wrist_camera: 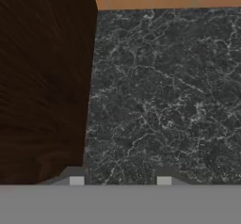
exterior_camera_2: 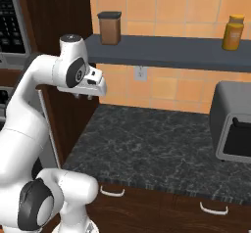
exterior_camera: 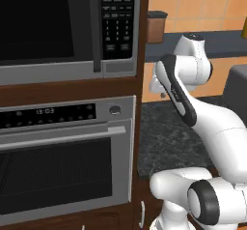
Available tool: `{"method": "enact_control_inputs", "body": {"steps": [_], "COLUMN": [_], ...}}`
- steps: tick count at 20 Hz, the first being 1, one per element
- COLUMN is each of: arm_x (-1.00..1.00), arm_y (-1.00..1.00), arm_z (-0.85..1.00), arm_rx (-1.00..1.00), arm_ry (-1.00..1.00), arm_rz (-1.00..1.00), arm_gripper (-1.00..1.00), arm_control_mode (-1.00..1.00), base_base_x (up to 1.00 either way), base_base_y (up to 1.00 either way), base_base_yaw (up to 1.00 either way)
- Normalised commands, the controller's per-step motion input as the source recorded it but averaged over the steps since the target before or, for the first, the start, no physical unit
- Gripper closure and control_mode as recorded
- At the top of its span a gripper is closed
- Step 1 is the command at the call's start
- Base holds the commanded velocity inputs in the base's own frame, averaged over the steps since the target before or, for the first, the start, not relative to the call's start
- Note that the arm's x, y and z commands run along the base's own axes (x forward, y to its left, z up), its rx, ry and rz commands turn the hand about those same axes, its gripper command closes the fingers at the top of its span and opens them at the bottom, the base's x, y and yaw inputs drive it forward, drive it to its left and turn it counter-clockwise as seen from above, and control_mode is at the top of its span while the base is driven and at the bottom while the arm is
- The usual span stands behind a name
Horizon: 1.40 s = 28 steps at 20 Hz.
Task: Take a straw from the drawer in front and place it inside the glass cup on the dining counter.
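Black speckled countertop (wrist_camera: 164, 100) under hand (wrist_camera: 120, 180), fingers apart, empty

A home kitchen, rendered.

A built-in microwave (exterior_camera: 67, 28) sits above a wall oven (exterior_camera: 65, 161) in a dark wood cabinet. Beside it runs a dark speckled stone tabletop (exterior_camera_2: 157, 149) with silver-handled drawers (exterior_camera_2: 162, 210) beneath, an orange tiled wall (exterior_camera_2: 171, 4) behind, a toaster oven (exterior_camera_2: 233, 124), and a shelf (exterior_camera_2: 166, 51) carrying a brown canister (exterior_camera_2: 110, 28) and a yellow jar (exterior_camera_2: 233, 32).
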Motion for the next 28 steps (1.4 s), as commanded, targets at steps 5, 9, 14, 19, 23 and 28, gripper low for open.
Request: {"method": "enact_control_inputs", "body": {"steps": [5, 9, 14, 19, 23, 28], "arm_x": [0.0, 0.0, 0.0, 0.0, 0.0, 0.0], "arm_y": [0.0, 0.0, 0.0, 0.0, 0.0, 0.0], "arm_z": [0.0, 0.0, 0.0, 0.0, 0.0, 0.0], "arm_rx": [0.0, 0.0, 0.0, 0.0, 0.0, 0.0], "arm_ry": [0.0, 0.0, 0.0, 0.0, 0.0, 0.0], "arm_rz": [0.0, 0.0, 0.0, 0.0, 0.0, 0.0], "arm_gripper": [-1.0, -1.0, -1.0, -1.0, -1.0, -1.0], "arm_control_mode": [1.0, 1.0, 1.0, 1.0, 1.0, 1.0], "base_base_x": [-0.44, -0.82, -0.02, 0.01, 0.0, -0.1], "base_base_y": [0.0, -0.09, -0.7, -0.77, -0.85, -0.97], "base_base_yaw": [0.0, 0.0, 0.32, 0.64, 0.64, 0.54]}}
